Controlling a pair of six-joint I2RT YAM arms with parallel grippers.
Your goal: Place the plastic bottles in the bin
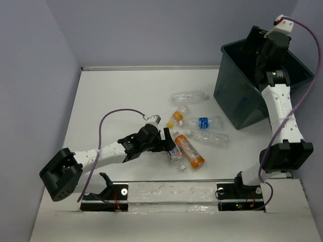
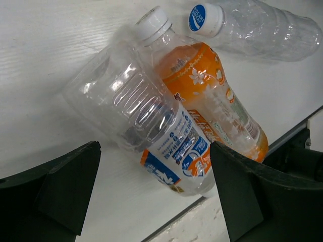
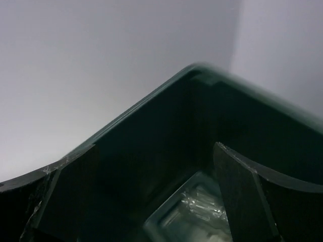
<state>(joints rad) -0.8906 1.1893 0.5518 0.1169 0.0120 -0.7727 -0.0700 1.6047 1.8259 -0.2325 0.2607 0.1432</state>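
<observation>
Several plastic bottles lie in a cluster on the white table. My left gripper [image 1: 168,139] is open and low at the cluster's left edge. In the left wrist view its jaws [image 2: 154,151] stand wide apart, with a clear bottle with a blue-orange label [image 2: 151,126] just ahead between them, not gripped. An orange-bodied bottle [image 2: 212,101] leans against it, and a clear bottle with a blue-white cap [image 2: 252,30] lies beyond. My right gripper [image 1: 258,50] is open and empty above the dark green bin [image 1: 234,101]. A clear bottle [image 3: 204,204] lies on the floor of the bin [image 3: 151,131].
Other bottles on the table: a clear one [image 1: 189,96] at the back, a small yellow-capped one [image 1: 177,115], a blue-labelled one [image 1: 204,122], and a clear one [image 1: 209,136]. The table's front edge [image 2: 202,222] runs close in front of the bottles by my left gripper. Walls enclose the left and back.
</observation>
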